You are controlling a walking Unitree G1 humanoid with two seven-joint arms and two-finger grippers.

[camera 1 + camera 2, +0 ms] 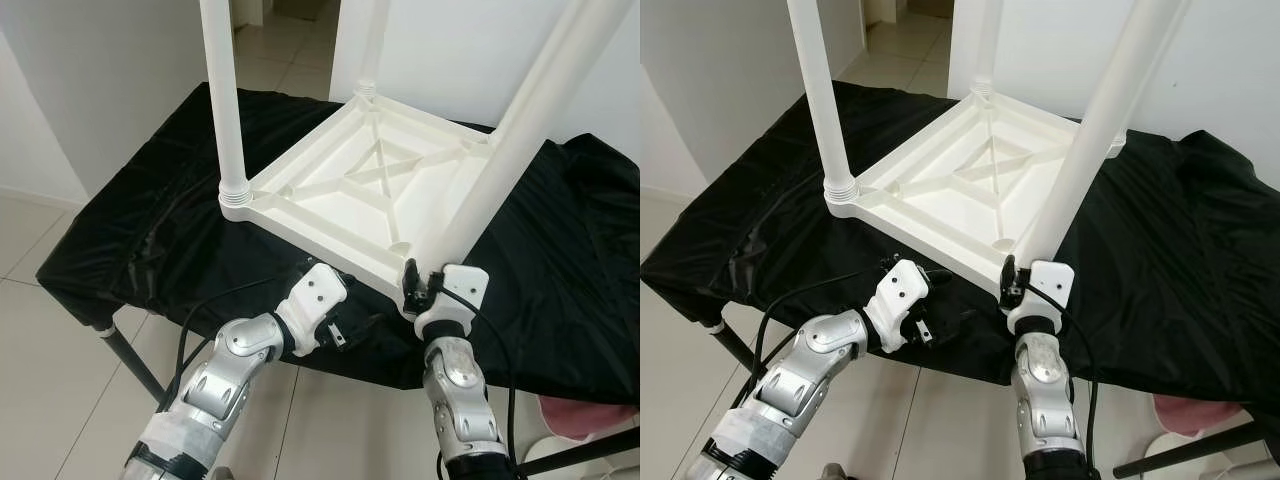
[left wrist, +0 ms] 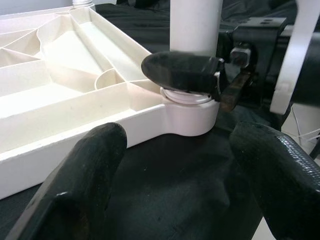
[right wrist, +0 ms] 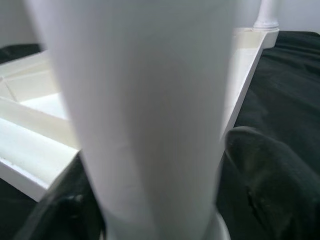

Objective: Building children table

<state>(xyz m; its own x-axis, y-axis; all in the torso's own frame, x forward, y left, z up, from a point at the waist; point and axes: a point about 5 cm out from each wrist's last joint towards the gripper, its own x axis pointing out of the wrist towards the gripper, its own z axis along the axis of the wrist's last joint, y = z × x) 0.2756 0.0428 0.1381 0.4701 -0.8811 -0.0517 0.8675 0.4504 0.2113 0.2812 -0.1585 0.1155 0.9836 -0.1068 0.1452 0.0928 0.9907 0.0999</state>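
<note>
Gripping near-corner leg [image 1: 500, 165] at its socket: right claw [image 1: 418, 290], fingers either side of upright shaft; left claw [image 1: 335, 330] wide, just beside, above black table [image 1: 150, 230].

Tabletop [image 1: 350, 190] upside down on cloth [image 1: 150, 230] (legs [image 1: 222, 100] up)

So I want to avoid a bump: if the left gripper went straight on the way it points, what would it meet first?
Probably the near corner of the white tabletop, at the leg the right gripper holds. Its own fingers are open over black cloth; depth is unclear.
</note>
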